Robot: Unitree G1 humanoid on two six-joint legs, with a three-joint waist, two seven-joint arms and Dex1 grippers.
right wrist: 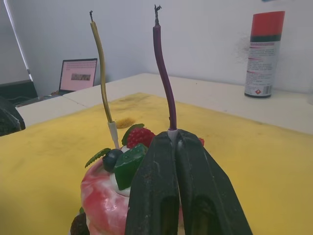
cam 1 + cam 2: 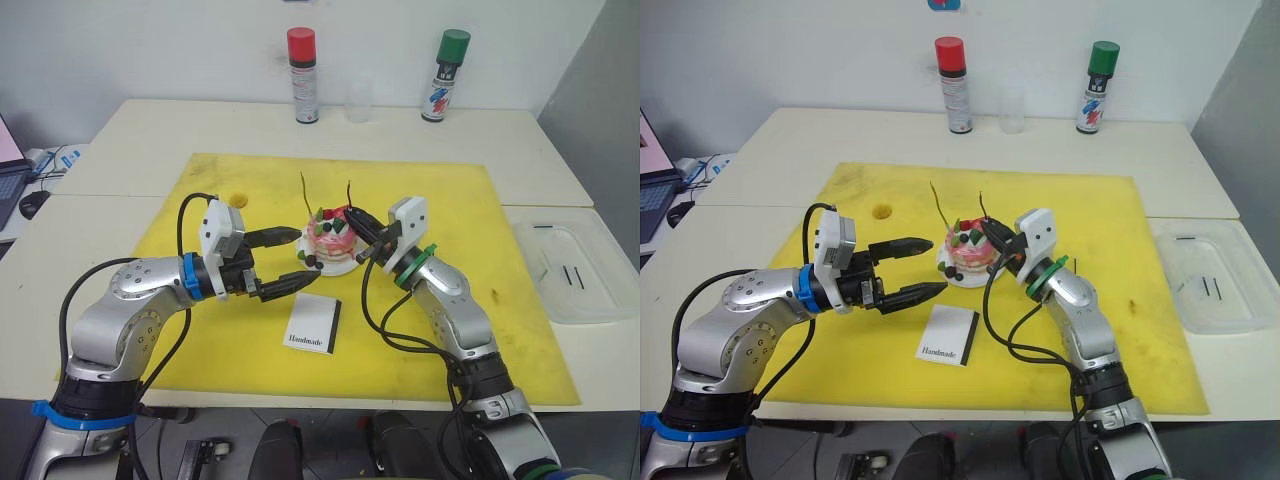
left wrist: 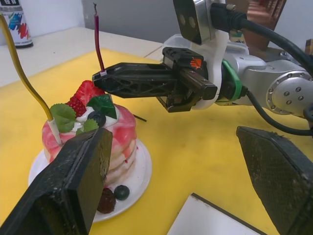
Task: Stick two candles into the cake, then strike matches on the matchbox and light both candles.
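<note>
Left eye view, yellow mat [image 2: 470, 300] on pale table [image 2: 150, 130], left tool [image 2: 292, 261] released, right tool [image 2: 357, 222] grasping reddish candle [image 2: 349, 195]

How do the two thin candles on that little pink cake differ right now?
The yellowish thin candle stands free in the small round pink-and-white cake, while the dark reddish thin candle has its pale base pinched by the right hand. The left hand is open beside the cake. Both candles are slightly curved, roughly upright, with dark unlit wicks.

A yellow mat [image 2: 230, 330] covers the table [image 2: 150, 130] — behind it stand a red-capped spray can [image 2: 303, 75], a clear cup [image 2: 359, 101] and a green-capped can [image 2: 446, 74].
</note>
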